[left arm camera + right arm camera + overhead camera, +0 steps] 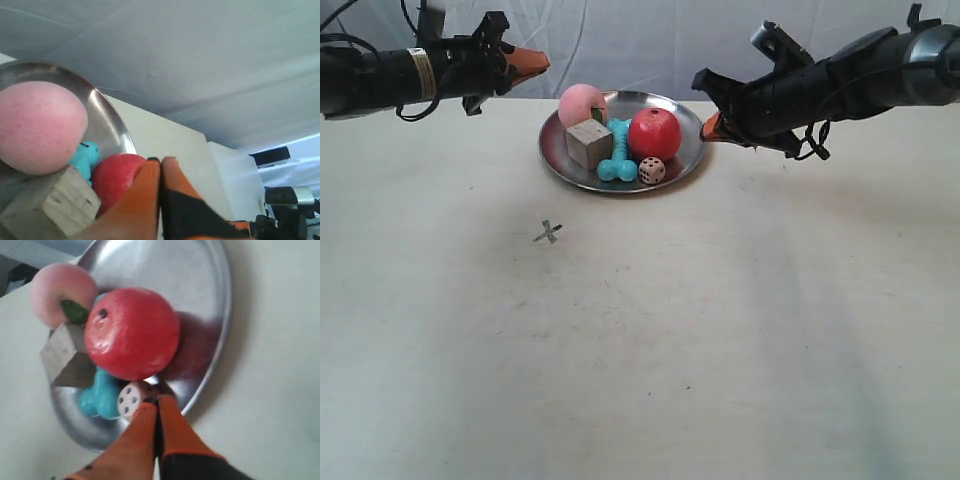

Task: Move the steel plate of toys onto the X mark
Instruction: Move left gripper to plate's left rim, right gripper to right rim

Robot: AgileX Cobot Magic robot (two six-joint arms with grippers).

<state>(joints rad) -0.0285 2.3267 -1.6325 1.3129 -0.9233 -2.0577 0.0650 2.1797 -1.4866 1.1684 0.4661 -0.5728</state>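
X mark (548, 232) nearest, on table (740, 350). Steel plate (672, 108) beyond it, apart. On plate, front to back: die (651, 170), turquoise bone (617, 152), wooden cube (589, 143), red ball (654, 134), pink ball (582, 104). Right hand (157, 401) at plate rim by die, fingers pressed together, gripping nothing. Left hand (161, 161) likewise closed, empty, raised beside pink ball, clear of plate. White cloth (640, 40) behind.

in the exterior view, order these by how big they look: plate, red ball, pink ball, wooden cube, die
1. plate
2. red ball and pink ball: about alike, and the pink one is partly hidden behind the cube, so not ranked
3. wooden cube
4. die
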